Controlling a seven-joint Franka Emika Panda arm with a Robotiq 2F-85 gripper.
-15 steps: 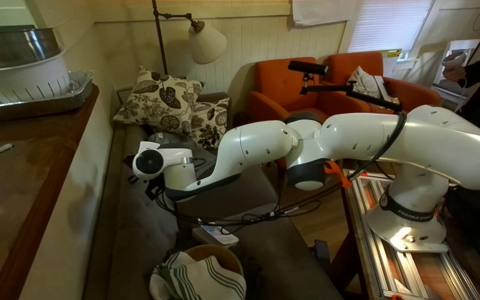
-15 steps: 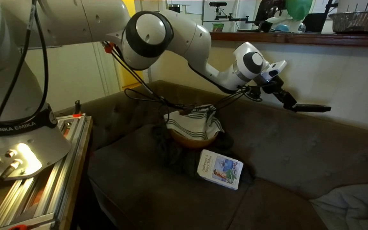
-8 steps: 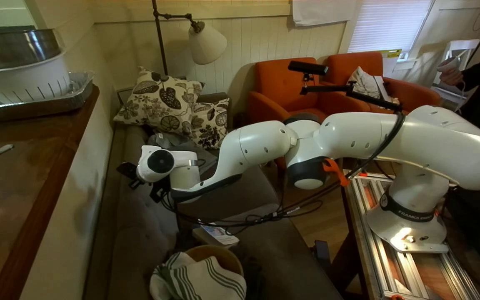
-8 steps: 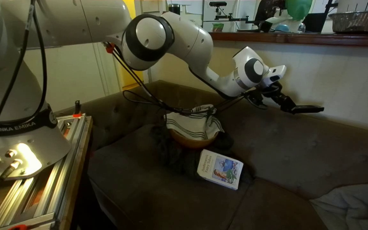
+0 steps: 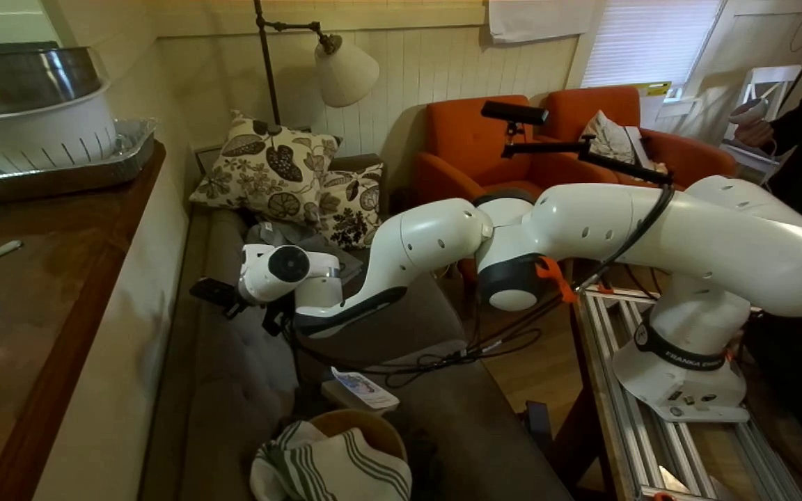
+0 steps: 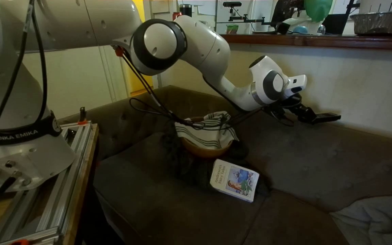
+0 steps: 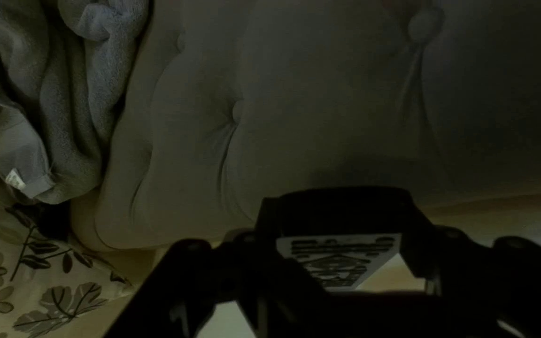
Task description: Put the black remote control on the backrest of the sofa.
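Observation:
My gripper [image 6: 310,119] is shut on the black remote control [image 6: 328,117]. It holds the remote near the top edge of the sofa's backrest [image 6: 318,163], by the wall. In an exterior view the remote [image 5: 213,291] sticks out past the gripper [image 5: 234,307] towards the wall, over the backrest top. I cannot tell whether it touches. In the wrist view the remote [image 7: 336,211] spans the dark gripper fingers [image 7: 341,239], with a pale, dark-marked face below its black end. The tufted backrest [image 7: 298,108] fills the view behind it.
A wooden counter [image 5: 88,278] and wall run beside the backrest. Floral cushions [image 5: 269,167] and a grey blanket [image 7: 87,80] lie at one sofa end. A book [image 6: 235,180] and a bowl with a striped towel [image 6: 206,149] sit on the seat.
The wrist and gripper have come down, and the wrist has drawn back from the wall. The held remote is slightly lower, its far end tilted up. The bright glare on the robot base is gone.

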